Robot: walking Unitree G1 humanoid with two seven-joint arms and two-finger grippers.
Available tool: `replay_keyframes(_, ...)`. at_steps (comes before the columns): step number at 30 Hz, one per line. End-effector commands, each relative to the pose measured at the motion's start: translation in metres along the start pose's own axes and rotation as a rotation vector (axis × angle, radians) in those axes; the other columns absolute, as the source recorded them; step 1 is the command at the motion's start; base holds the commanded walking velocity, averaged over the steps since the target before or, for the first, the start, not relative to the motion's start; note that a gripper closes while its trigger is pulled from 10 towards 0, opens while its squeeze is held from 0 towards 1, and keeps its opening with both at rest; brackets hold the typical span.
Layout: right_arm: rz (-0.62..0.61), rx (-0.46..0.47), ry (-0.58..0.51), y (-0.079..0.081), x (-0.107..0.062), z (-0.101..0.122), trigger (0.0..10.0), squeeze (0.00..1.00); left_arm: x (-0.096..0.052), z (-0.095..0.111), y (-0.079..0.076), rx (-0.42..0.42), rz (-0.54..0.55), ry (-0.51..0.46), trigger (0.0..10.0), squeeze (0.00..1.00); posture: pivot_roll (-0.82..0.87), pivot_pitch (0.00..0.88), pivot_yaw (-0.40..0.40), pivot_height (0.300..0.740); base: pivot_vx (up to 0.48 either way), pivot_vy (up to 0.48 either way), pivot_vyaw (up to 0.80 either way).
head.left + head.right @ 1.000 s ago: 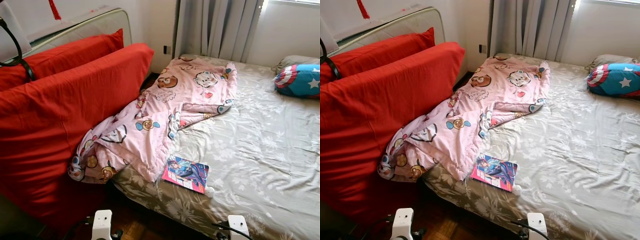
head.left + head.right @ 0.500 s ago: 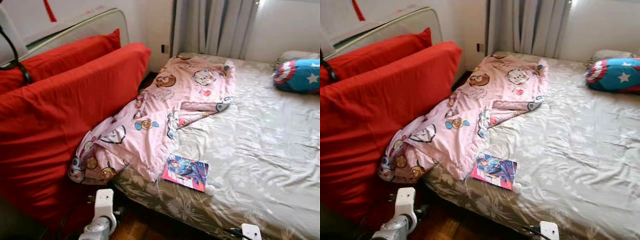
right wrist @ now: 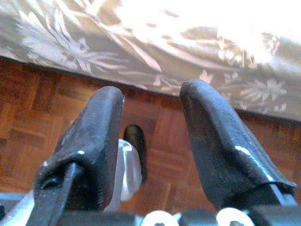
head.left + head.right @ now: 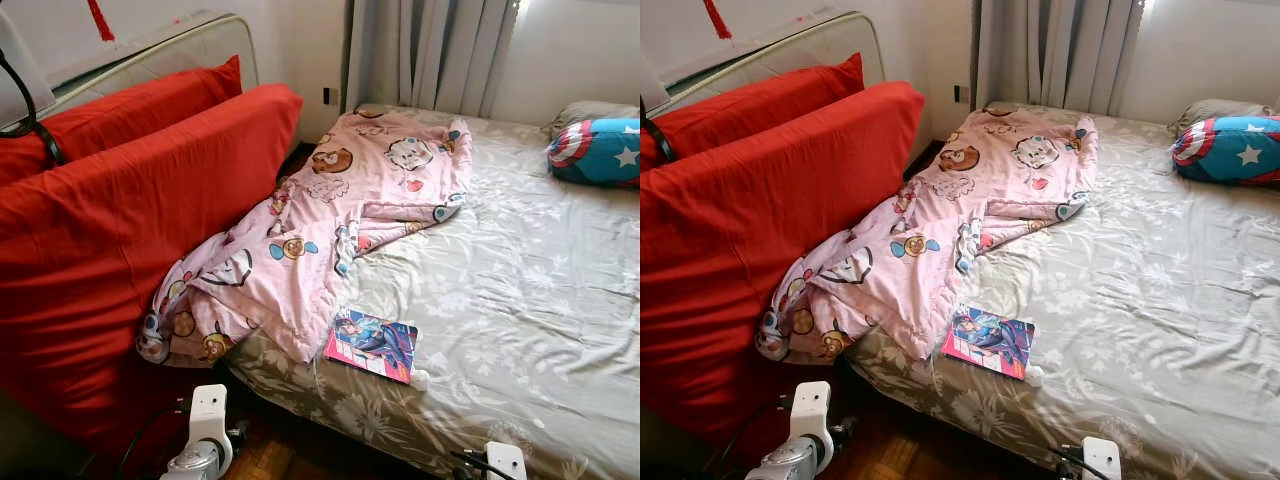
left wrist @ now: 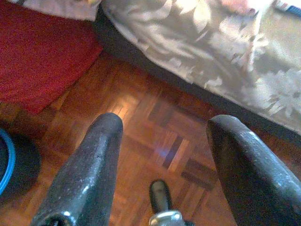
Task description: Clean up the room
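Left eye view, read from left to right: two red cushions point(image 4: 130, 210) leaning upright beside the bed point(image 4: 520, 300); a pink cartoon blanket point(image 4: 320, 220) crumpled along the bed's near-left edge, one end spilling over the side against the cushions; a magazine point(image 4: 372, 344) lying flat just beside the blanket's lower fold, near the mattress edge; a blue star-patterned pillow point(image 4: 600, 150) at the far right. Both arms sit low at the frame's bottom edge, short of the bed.

Left wrist view: the left gripper point(image 5: 162, 146), fingers spread apart and holding nothing, hangs over the wooden floor point(image 5: 155, 136) beside the bed's flowered sheet. Right wrist view: the right gripper point(image 3: 150, 136), likewise parted and unloaded, faces the floor just below the sheet's hem.

Judged step: approach to the bed before a first pick. Good execution would likely mean closing in squarely, raising an arm above the mattress edge, and taking the magazine by its free near edge rather than pinching sheet or blanket with it.

View comparison: the head views give the layout on the bed; the wrist views alone give the finger spacing and the floor under the arms, including a dark, blue-rimmed object point(image 5: 11, 162) of uncertain identity.
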State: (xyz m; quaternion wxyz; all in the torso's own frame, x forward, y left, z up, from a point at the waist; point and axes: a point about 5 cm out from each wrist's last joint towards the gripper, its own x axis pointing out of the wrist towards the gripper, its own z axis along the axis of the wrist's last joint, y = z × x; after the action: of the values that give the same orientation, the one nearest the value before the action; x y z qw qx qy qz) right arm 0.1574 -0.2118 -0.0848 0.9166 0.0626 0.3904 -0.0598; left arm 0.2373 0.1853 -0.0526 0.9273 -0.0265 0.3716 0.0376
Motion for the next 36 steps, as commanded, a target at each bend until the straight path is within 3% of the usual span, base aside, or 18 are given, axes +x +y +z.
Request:
replay_keyframes(1,0.011,0.009,-0.031,0.001,0.0,0.002,10.0,0.0,-0.001,0.0,0.0,0.007,-0.014,-0.02,10.0,0.0,-0.18,0.0,0.031,0.74,0.0,0.0,0.0)
replay_keyframes(6,0.048,0.019,-0.123,0.003,-0.001,0.011,10.0,0.0,-0.002,0.01,0.0,-0.031,-0.018,-0.129,10.0,0.0,-0.17,0.0,0.027,0.74,0.0,0.0,0.0)
replay_keyframes(11,0.062,0.116,-0.212,0.004,-0.003,0.016,10.0,0.0,-0.003,0.016,0.0,-0.068,-0.024,-0.209,10.0,0.0,-0.18,0.0,0.03,0.74,0.0,0.0,0.0)
replay_keyframes(12,0.066,0.121,-0.22,0.004,-0.003,0.017,10.0,0.0,-0.001,0.039,-0.004,-0.065,-0.029,-0.303,10.0,0.0,-0.18,0.0,0.03,0.74,0.0,0.0,0.0)
replay_keyframes(13,0.078,0.118,-0.238,0.004,-0.003,0.019,10.0,0.0,-0.002,0.086,-0.01,-0.037,-0.033,-0.482,10.0,0.0,-0.17,0.0,0.029,0.74,0.0,0.0,0.0)
replay_keyframes(16,0.107,0.101,-0.272,0.006,-0.004,0.022,10.0,0.0,-0.009,0.115,-0.015,0.006,-0.056,-0.636,10.0,0.0,-0.17,0.0,0.026,0.74,0.0,0.0,0.0)
replay_keyframes(17,0.111,0.102,-0.278,0.006,-0.004,0.023,10.0,0.0,-0.01,0.117,-0.016,0.011,-0.059,-0.648,10.0,0.0,-0.17,0.0,0.026,0.74,0.0,0.0,0.0)
replay_keyframes(18,0.141,0.076,-0.413,0.021,0.011,0.08,10.0,0.0,-0.01,0.116,-0.016,0.015,-0.061,-0.655,10.0,0.0,-0.17,0.0,0.026,0.74,0.0,0.0,0.0)
replay_keyframes(19,0.141,0.076,-0.413,0.021,0.011,0.08,10.0,0.0,-0.01,0.116,-0.016,0.015,-0.061,-0.655,10.0,0.0,-0.17,0.0,0.026,0.74,0.0,0.0,0.0)
replay_keyframes(20,0.173,0.046,-0.575,0.043,0.019,0.152,10.0,0.0,-0.01,0.115,-0.017,0.021,-0.059,-0.655,10.0,0.0,-0.17,0.0,0.025,0.74,0.0,0.0,0.0)
replay_keyframes(22,0.185,0.05,-0.681,0.057,0.016,0.204,10.0,0.0,-0.01,0.11,-0.023,0.019,-0.073,-0.651,10.0,0.0,-0.17,0.0,0.024,0.74,0.0,0.0,0.0)
replay_keyframes(28,0.169,0.048,-0.726,0.058,0.013,0.211,10.0,0.0,-0.008,0.106,-0.026,-0.002,-0.086,-0.618,10.0,0.0,-0.18,0.0,0.022,0.74,0.0,0.0,0.0)
replay_keyframes(36,0.139,0.053,-0.725,0.053,0.013,0.207,10.0,0.0,-0.009,0.106,-0.017,-0.02,-0.057,-0.63,10.0,0.0,-0.2,0.0,0.03,0.74,0.0,0.0,0.0)
